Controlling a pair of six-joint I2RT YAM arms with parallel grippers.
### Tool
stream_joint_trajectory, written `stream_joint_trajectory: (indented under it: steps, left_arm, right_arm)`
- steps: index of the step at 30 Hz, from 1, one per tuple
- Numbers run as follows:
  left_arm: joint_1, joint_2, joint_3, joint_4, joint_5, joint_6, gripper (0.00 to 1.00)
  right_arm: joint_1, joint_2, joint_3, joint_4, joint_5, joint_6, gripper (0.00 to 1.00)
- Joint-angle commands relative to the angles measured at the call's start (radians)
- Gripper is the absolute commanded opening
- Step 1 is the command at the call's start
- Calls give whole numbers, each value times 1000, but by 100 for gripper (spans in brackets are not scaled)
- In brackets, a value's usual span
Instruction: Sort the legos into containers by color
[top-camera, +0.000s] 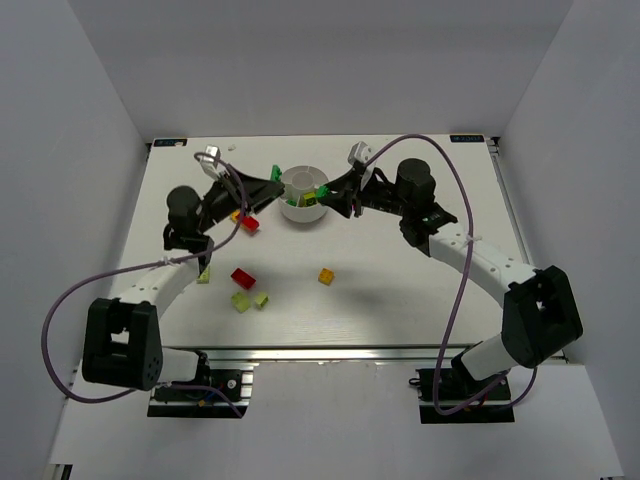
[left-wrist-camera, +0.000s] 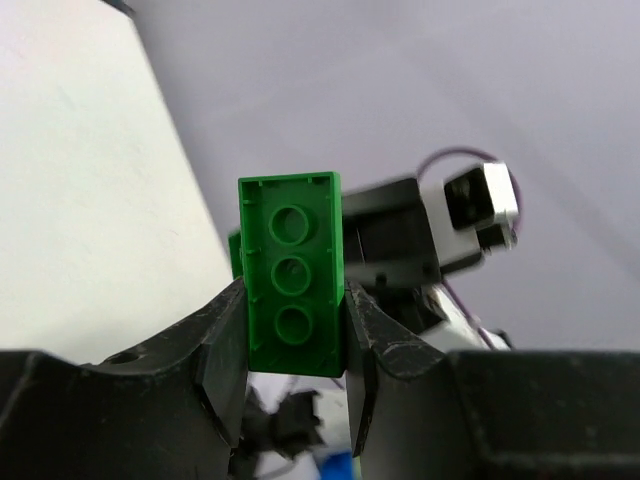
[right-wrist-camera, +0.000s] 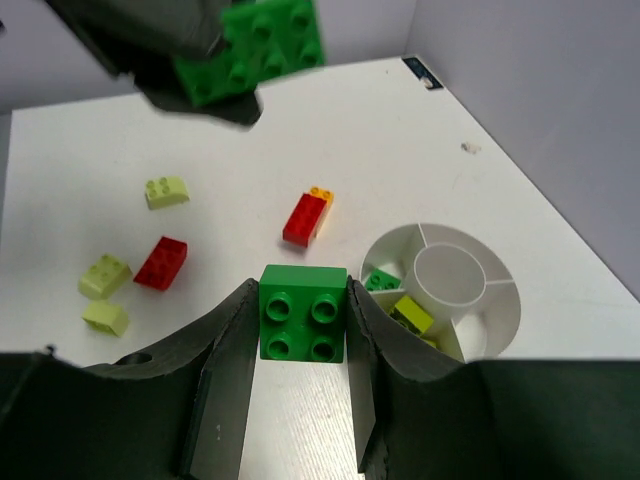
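The white round dish (top-camera: 300, 173) stands at the table's back middle. My left gripper (top-camera: 272, 176) hovers at its left rim, shut on a dark green brick (left-wrist-camera: 293, 275) that shows its hollow underside. My right gripper (top-camera: 326, 190) hovers at the dish's right rim, shut on a square dark green brick (right-wrist-camera: 303, 322). In the right wrist view the dish (right-wrist-camera: 500, 280) holds a dark green brick (right-wrist-camera: 380, 280) and a lime brick (right-wrist-camera: 412, 314) in its wedges; the central cup (right-wrist-camera: 452, 275) looks empty. The left gripper's green brick (right-wrist-camera: 260, 45) shows at the top of that view.
Loose bricks lie on the table in front of the dish: a red brick joined to an orange one (top-camera: 247, 222), a red brick (top-camera: 243, 277), an orange-yellow brick (top-camera: 327, 276) and three lime bricks (top-camera: 240, 301) (top-camera: 261, 299) (top-camera: 203, 275). White walls enclose the table.
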Motion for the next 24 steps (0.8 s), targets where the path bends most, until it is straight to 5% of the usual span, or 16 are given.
stream_joint_trajectory:
  steps: [1, 10, 24]
  left_arm:
    - [5, 15, 122, -468, -44, 304, 18]
    - [3, 158, 82, -221, -105, -90, 21]
    - [3, 368, 217, -246, -110, -154, 28]
  right_arm:
    - [2, 9, 40, -53, 20, -78, 0]
    - [-1, 0, 15, -47, 27, -91, 0]
    - [-20, -14, -14, -30, 27, -89, 0]
